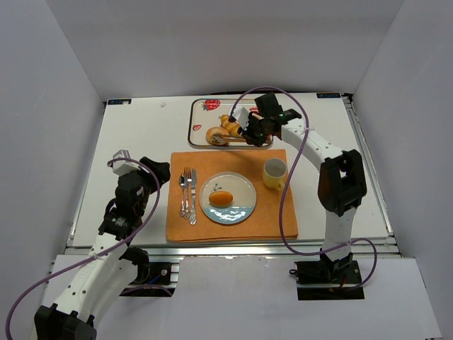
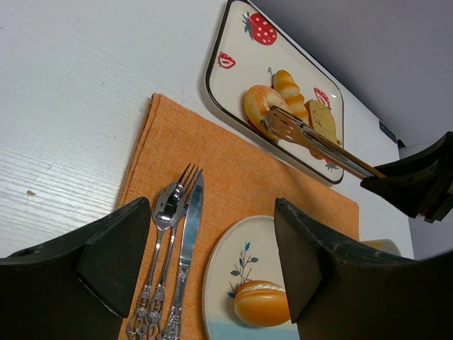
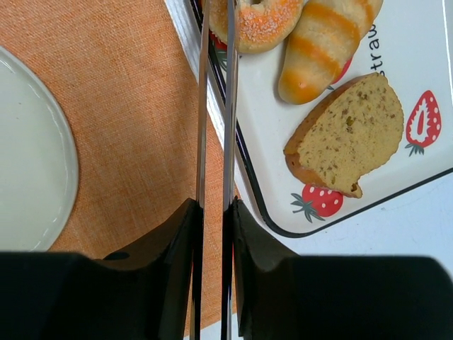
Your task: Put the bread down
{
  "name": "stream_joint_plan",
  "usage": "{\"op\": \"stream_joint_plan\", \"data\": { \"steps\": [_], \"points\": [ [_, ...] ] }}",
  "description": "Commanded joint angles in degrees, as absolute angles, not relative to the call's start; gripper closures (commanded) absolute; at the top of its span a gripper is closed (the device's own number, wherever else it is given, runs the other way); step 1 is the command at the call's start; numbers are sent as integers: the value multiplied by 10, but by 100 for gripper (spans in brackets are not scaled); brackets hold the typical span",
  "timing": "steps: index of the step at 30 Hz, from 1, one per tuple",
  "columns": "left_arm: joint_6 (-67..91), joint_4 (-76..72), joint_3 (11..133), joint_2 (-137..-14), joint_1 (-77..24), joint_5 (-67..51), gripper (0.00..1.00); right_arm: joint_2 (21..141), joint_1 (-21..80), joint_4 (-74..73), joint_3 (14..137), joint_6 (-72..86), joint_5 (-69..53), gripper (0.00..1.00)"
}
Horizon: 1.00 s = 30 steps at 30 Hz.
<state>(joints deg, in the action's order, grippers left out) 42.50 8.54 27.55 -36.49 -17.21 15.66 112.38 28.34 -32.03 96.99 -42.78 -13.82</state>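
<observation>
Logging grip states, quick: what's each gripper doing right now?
Left gripper: open, holding nothing.
Right gripper: shut on the tongs, whose tips are at the bagel.

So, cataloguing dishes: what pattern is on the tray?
Red strawberries on the cream tray; clearest in right wrist view.

I'm in a lab test booth here: plain white panels (image 1: 64,64) box in my white table (image 1: 141,134), a purple cable (image 1: 282,216) trails off my bolted-down right arm (image 1: 340,185), and a dinner setting sits staged on an orange placemat (image 1: 262,212).
</observation>
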Motion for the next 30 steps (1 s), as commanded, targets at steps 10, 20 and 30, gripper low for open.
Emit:
{"op": "stream_joint_plan", "data": {
  "steps": [10,20,30],
  "points": [
    [423,82,280,-357,-170,160,20,908,264,-310,854,-422,-326,100],
    [422,78,272,-353,-171,158,20,688,264,-409,629,-406,-423,100],
    [420,69,272,-367,-170,147,21,642,265,-392,564,-394,-360,96]
  ]
}}
